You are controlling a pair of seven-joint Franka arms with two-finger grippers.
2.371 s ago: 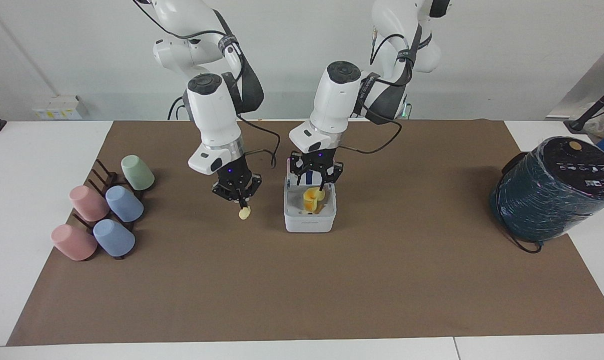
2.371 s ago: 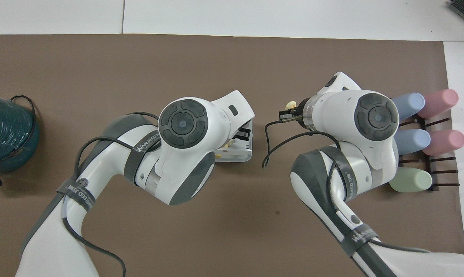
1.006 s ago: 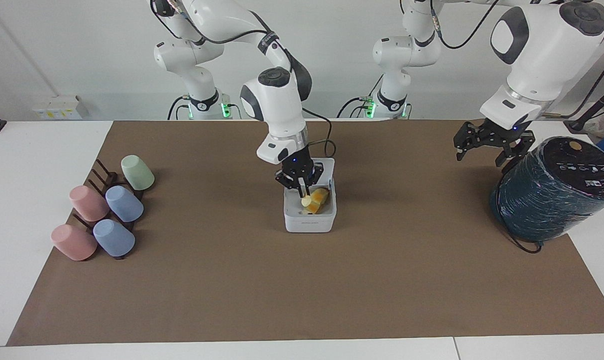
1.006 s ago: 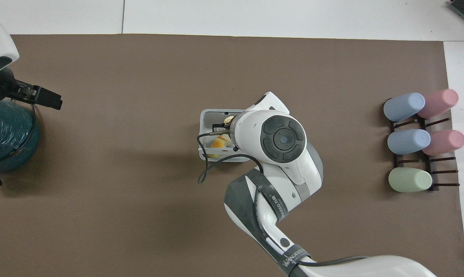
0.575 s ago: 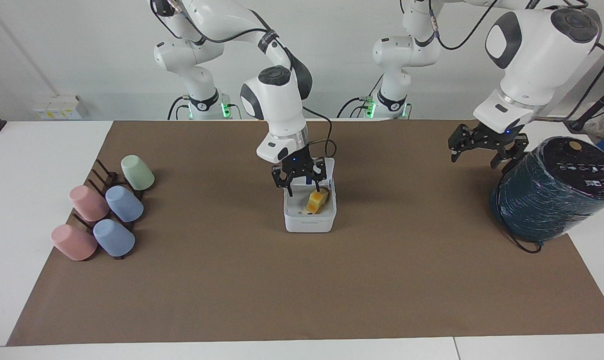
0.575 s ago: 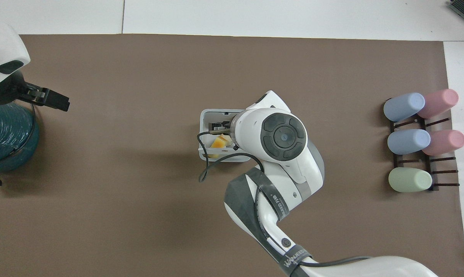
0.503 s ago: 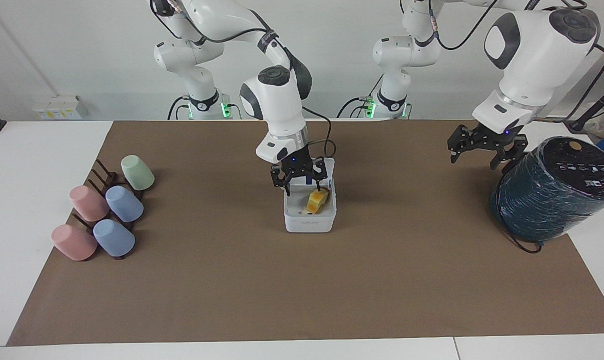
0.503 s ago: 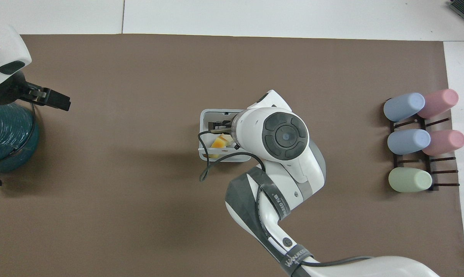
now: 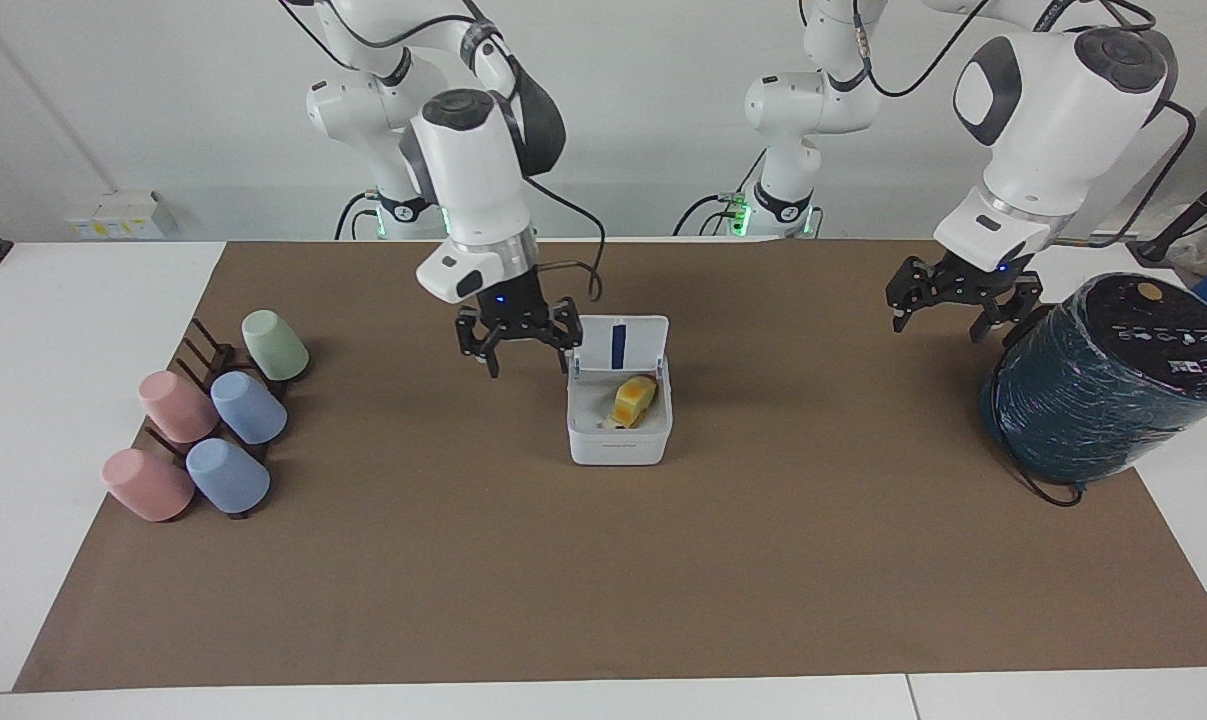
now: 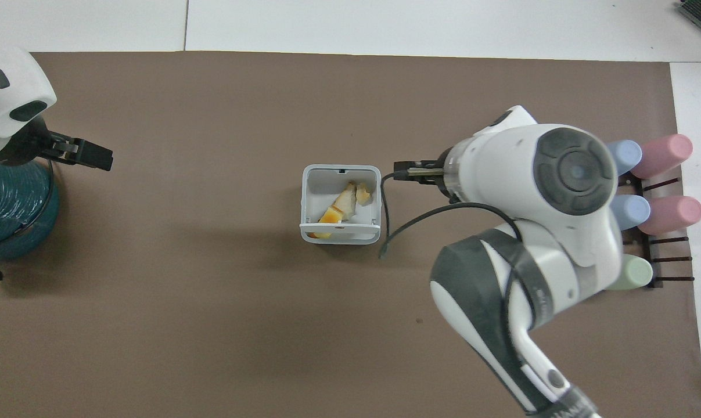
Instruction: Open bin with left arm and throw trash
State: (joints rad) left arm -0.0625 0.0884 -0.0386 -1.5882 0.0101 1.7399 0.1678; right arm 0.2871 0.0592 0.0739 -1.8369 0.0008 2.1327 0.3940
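The white bin [image 9: 618, 445] stands mid-mat with its lid [image 9: 620, 344] up, showing the blue strip. In the overhead view the bin [image 10: 306, 200] holds the trash: a pale bread slice [image 10: 346, 199], a small pale lump [image 10: 363, 194] and a yellow-orange chunk [image 10: 327, 217]. The chunk [image 9: 633, 399] also shows in the facing view. My right gripper [image 9: 526, 362] is open and empty, raised beside the bin toward the right arm's end; it also shows in the overhead view [image 10: 401, 172]. My left gripper [image 9: 948, 314] is open and empty, up beside the teal cylinder; it also shows in the overhead view [image 10: 97, 157].
A big dark teal wrapped cylinder [image 9: 1103, 385] stands at the left arm's end of the mat and shows in the overhead view [image 10: 7, 203]. A rack of pastel cups [image 9: 213, 425] lies at the right arm's end, also seen from overhead [image 10: 635, 200].
My right gripper opened over the bin, dropped the pale lump in, then rose and moved out toward the right arm's end. My left gripper rose and moved from the bin to beside the cylinder.
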